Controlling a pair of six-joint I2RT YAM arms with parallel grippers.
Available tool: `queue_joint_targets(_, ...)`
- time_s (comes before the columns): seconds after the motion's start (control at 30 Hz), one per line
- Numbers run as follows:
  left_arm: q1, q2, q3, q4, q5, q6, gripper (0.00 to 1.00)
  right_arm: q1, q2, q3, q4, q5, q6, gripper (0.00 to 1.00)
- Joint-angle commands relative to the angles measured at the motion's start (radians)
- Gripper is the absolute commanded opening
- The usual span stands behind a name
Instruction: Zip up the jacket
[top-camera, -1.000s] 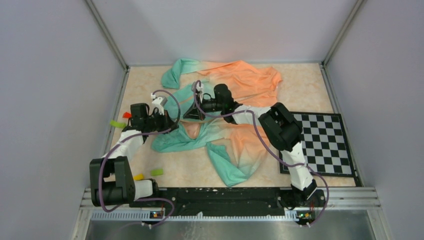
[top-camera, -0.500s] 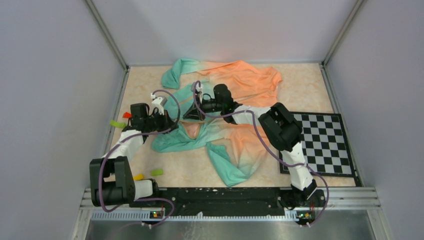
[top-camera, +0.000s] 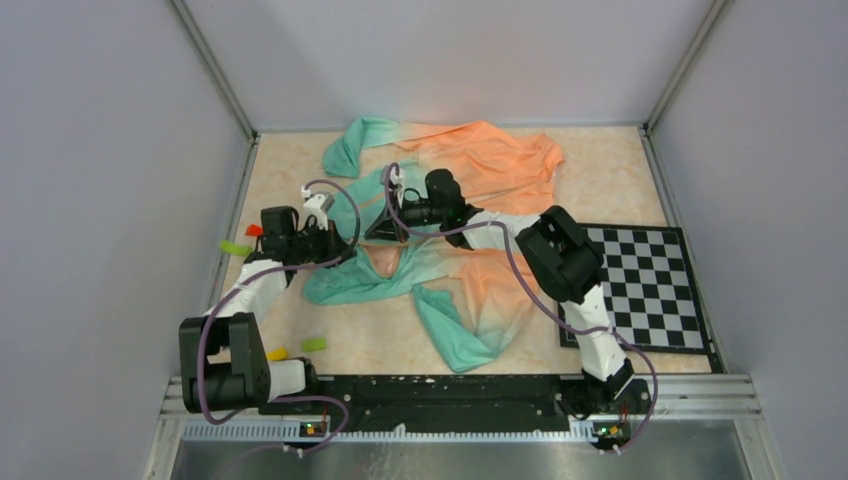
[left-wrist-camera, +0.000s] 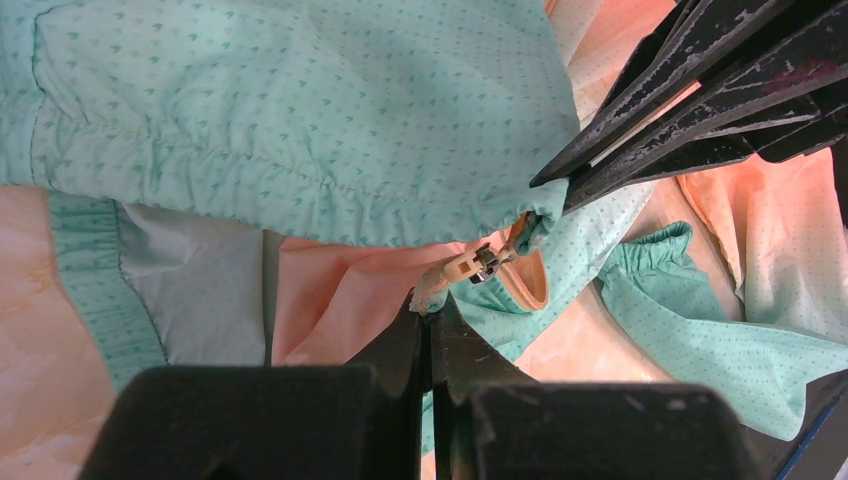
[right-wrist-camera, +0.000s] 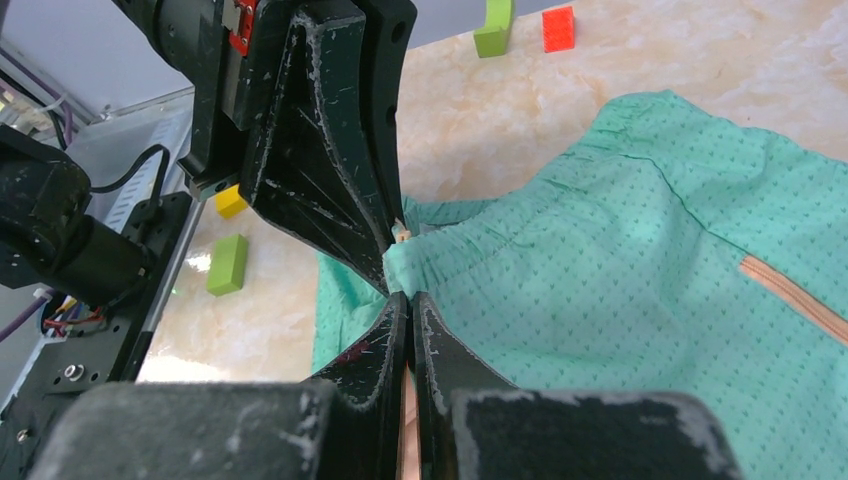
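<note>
The jacket, teal fading to orange, lies crumpled across the middle of the table. My left gripper is shut on the jacket's zipper-edge corner; in the left wrist view its tips pinch a scrap of fabric just below the small metal zipper slider. My right gripper is shut on the teal hem next to it; in the right wrist view its tips pinch the hem corner of the jacket, close to the left gripper's fingers. The two grippers are close but their tips do not touch.
A checkerboard lies at the right, partly under the right arm. Small blocks lie at the left: green, red, yellow and green. Walls enclose the table on three sides.
</note>
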Motion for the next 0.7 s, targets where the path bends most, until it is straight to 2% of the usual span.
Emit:
queue_joint_targets(0.0,0.003,-0.027,0.034,0.022,0.022,0.014,0.0,0.018,0.013,0.06,0.014,0.007,-0.006,0.0)
queue_joint_targets(0.67,0.003,-0.036,0.033,0.01,-0.001,0.014,0.0,0.024,0.001,0.07,-0.034,0.063,-0.019,0.0)
